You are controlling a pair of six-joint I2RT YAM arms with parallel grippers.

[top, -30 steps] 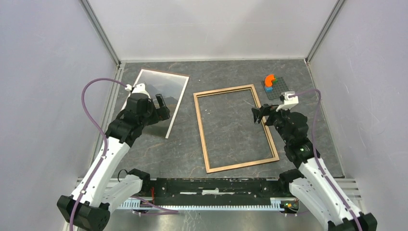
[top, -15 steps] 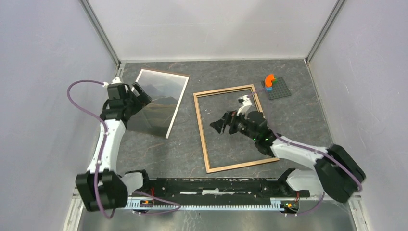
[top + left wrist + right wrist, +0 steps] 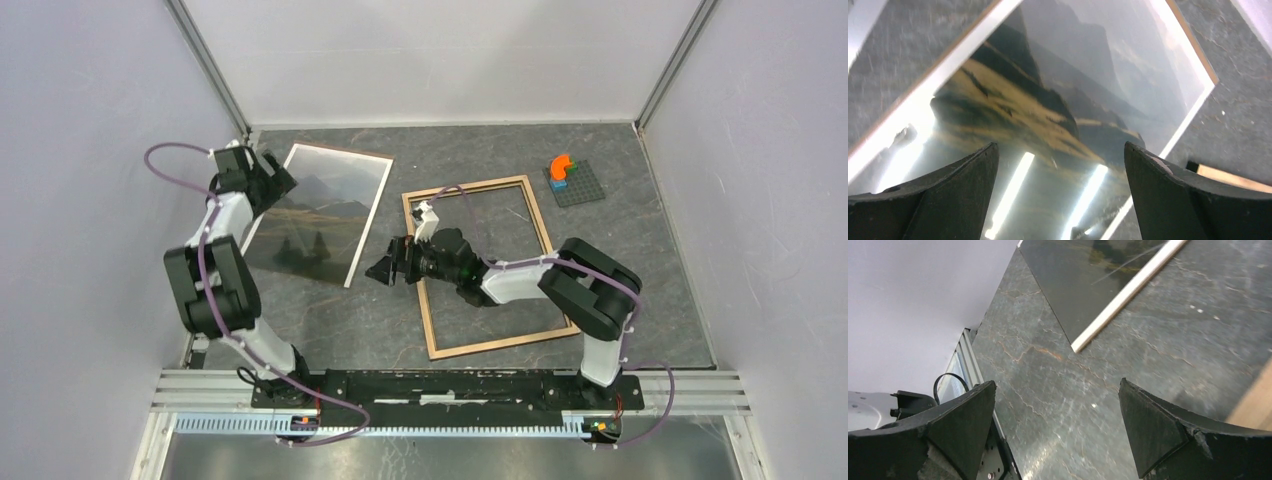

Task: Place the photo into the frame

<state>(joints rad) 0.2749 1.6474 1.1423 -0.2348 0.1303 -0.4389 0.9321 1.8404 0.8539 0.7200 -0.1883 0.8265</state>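
**Glossy mountain-landscape photo [image 3: 318, 212] lies outside thin light-wood rectangular frame [image 3: 497, 343]**

The photo lies flat on the dark grey stone-patterned table [image 3: 640, 260] at 10 o'clock. The frame is at centre, apart from it. The left gripper [image 3: 278, 183] is over the photo's 10 o'clock corner, jaws wide and empty. The right gripper [image 3: 384, 271], equally wide and empty, is over bare table by the frame's 9 o'clock rim.

grey studded plate [image 3: 578, 183] far right | orange piece [image 3: 560, 165] on its left corner

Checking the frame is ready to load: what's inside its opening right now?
Only bare table shows inside the frame. The right arm crosses its left side and hides the surface beneath. The photo lies outside, to the left.
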